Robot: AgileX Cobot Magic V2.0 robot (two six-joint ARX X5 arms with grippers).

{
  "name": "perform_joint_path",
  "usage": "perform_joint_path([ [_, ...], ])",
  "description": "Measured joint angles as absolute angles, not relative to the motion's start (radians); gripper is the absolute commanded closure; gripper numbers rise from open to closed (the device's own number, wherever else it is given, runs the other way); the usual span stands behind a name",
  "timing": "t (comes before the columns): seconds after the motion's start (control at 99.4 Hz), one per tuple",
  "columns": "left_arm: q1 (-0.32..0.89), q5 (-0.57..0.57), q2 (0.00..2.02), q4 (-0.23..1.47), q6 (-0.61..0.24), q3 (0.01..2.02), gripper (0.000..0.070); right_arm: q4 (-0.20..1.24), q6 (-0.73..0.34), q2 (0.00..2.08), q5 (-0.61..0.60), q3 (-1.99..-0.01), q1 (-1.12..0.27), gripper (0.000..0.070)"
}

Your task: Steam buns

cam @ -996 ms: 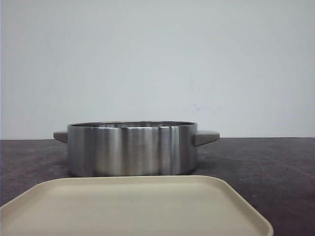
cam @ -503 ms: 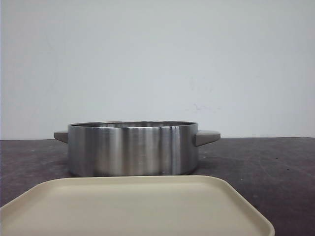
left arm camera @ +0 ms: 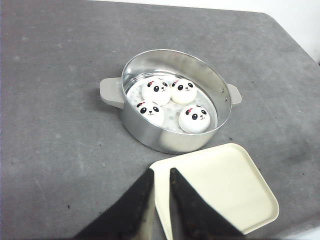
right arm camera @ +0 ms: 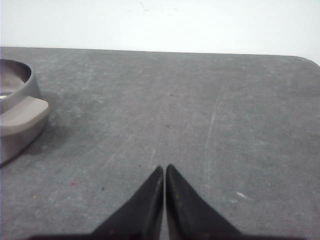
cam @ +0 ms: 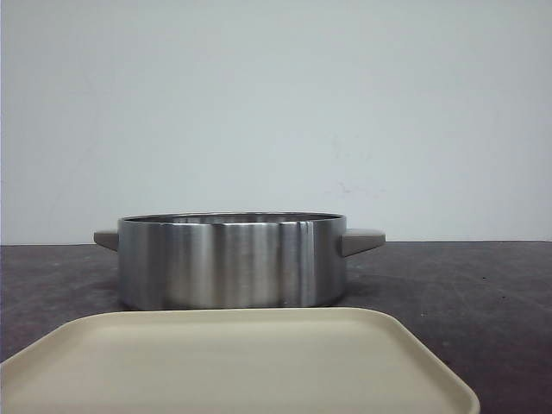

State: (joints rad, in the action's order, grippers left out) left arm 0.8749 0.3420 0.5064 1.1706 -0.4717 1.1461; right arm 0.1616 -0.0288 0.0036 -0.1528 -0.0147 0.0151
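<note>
Four buns (left arm camera: 172,104) sit inside one steel pot (left arm camera: 150,131) (two grey handles, at its 9 and 3 o'clock in the front view), each showing a panda face. One cream tray (left arm camera: 225,185) lies just beside the pot on the table (left arm camera: 55,125). The left gripper (left arm camera: 161,175) is slightly parted, empty; the right gripper (right arm camera: 164,172) is clenched on nothing.

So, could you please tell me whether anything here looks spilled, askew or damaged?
Nothing stands out. The four buns sit upright inside the steel pot, and the cream tray lies flat beside it, bare.
</note>
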Motion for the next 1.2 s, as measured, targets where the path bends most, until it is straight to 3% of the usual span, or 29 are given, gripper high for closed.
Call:
perform_joint_path([
  [0.523,0.875,0.343,0.506,1.171,-0.47,1.146,0.07,0.162,-0.028,0.004,-0.153,-0.015,0.015,0.0699],
  [0.664,0.85,0.408,0.503,1.142,-0.41,1.142,0.07,0.162,-0.028,0.004,-0.153,-0.015,0.015,0.0699],
  [0.764,0.778,0.406,0.471,0.947,-0.305,1.063,0.07,0.162,-0.028,0.004,-0.153,-0.015,0.015,0.0699],
  [0.915,0.621,0.265,0.382,0.464,-0.044,0.768,0.07,0.162,-0.028,0.004,-0.153,-0.015,0.015,0.0699],
  [0.986,0.542,0.249,0.332,0.25,0.039,0.605,0.07,0.162,-0.027,0.004,-0.153,-0.015,0.015,0.0699],
  [1.096,0.421,0.191,0.246,0.0,0.058,0.362,0.07,0.162,-0.026,0.004,-0.153,-0.015,0.015,0.0699],
  [1.197,0.308,0.176,0.131,-0.049,-0.019,0.143,0.07,0.162,-0.026,0.004,-0.153,-0.015,0.015,0.0699],
])
